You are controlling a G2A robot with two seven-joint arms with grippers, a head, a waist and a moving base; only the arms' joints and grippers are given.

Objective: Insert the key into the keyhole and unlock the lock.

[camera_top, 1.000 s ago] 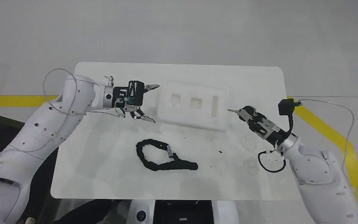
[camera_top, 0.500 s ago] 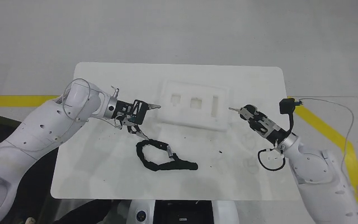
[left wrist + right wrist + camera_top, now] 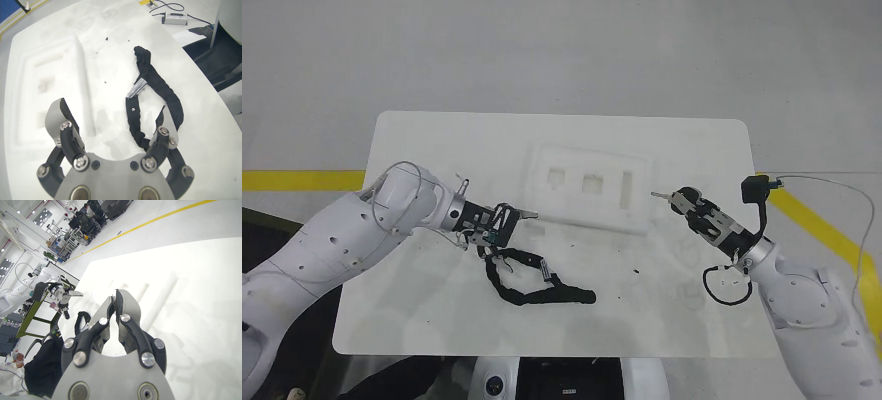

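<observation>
1. Top view.
   - Table [image 3: 412, 300]: white, with rounded corners.
   - Foam tray [image 3: 587, 185]: white, with three recesses. It sits at the middle of the table, nearer the far edge.
   - Lock [image 3: 537, 285]: a black sleeved chain lying in a loop. It is between the tray and the near edge, left of the middle.
   - Left gripper [image 3: 510, 232]: fingers spread. It is over the left end of the loop, just off the tray's left end.
   - Right gripper [image 3: 674, 198]: over the table's right half, just beside the tray's right end. It is clamped on the key [image 3: 658, 194], whose thin metal tip points toward the tray.

2. Left wrist view.
   - Left gripper [image 3: 112, 106]: released, fingers wide apart, well above the table [image 3: 189, 142].
   - Lock [image 3: 170, 98]: one end of the loop runs in between the fingers. One finger overlaps the sleeve, but they do not touch.
   - Metal barrel [image 3: 137, 88]: shiny, at the end of the sleeve. It lies on the table beyond the fingertips.
   - Foam tray [image 3: 47, 62]: beside the other finger.

3. Right wrist view.
   - Right gripper [image 3: 114, 298]: pads pressed together on a small metal piece, too small to make out further.
   - Foam tray [image 3: 145, 285]: on the table beyond the fingertips.
   - Lock [image 3: 83, 314]: farther off, toward the table's edge.
   - Left gripper [image 3: 75, 306]: fingers apart, above the lock.
</observation>
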